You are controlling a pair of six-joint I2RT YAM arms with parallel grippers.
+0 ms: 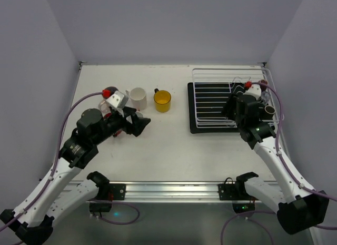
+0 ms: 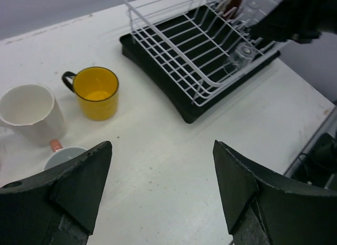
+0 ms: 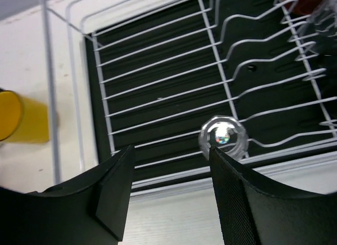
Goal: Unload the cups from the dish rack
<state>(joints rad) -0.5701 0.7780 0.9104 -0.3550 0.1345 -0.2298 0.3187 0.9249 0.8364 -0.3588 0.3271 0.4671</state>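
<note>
The white wire dish rack point(image 1: 210, 76) sits on its black tray at the back right. In it a clear glass point(image 3: 222, 137) lies on the wires near the front rim, and it also shows in the left wrist view point(image 2: 242, 52). A red cup point(image 1: 247, 85) and a dark brown cup point(image 1: 268, 109) are at the rack's right end. My right gripper point(image 1: 230, 106) is open and empty above the rack's front part point(image 3: 171, 155), the glass just beyond its right finger. My left gripper point(image 1: 139, 123) is open and empty over bare table point(image 2: 162, 150).
On the table left of the rack stand a yellow mug point(image 1: 162, 100), a white cup point(image 1: 138, 98), a grey-white cup point(image 1: 118, 99) and a red cup point(image 1: 108, 92). In the left wrist view the yellow mug point(image 2: 96, 92) and white cup point(image 2: 29, 112) are ahead-left.
</note>
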